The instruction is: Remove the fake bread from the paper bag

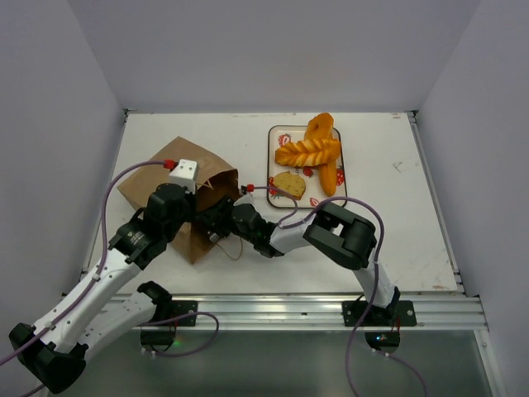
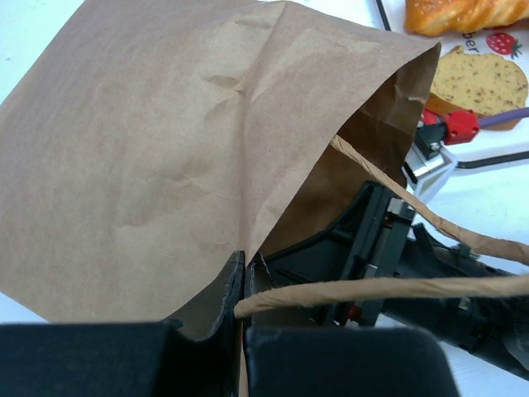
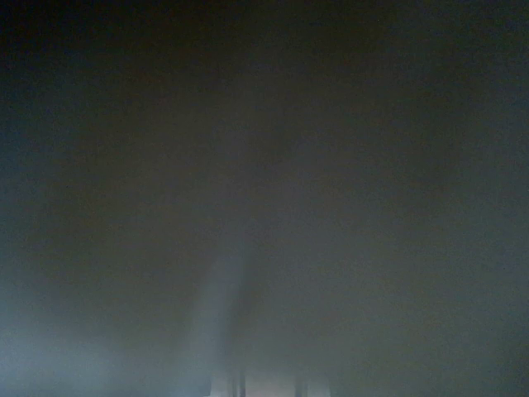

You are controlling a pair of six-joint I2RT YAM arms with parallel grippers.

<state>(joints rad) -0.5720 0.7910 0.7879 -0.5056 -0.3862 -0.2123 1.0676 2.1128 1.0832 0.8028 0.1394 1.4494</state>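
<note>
Closest to the lens, left pincer (image 2: 242, 343), black fingers pressed together and clamped on the rim of the paper bag (image 2: 149, 149), brown sheet pinched between them. Bag lying on its side on the white desk (image 1: 397, 215), mouth turned toward the right arm and gaping. Twisted loop handle (image 2: 372, 289) draped across the opening, just in front of the right pincer (image 2: 347, 244). Reaching into the bag mouth, that pincer's tips buried behind paper; apart or together, cannot tell, with the right wrist view nothing but dark blur. Outside the bag, off to its right and not touching it, fake bread (image 1: 318, 132) piled on a strawberry-print tray (image 1: 275, 132) toward the far middle of the desk: braided loaf (image 1: 307, 153) lying crosswise, long smooth loaves (image 1: 329, 172) under and beside it, paler speckled slice (image 1: 289, 184) at the tray's near left corner. Inside of the bag hidden, so no telling whether any piece lies in there.
</note>
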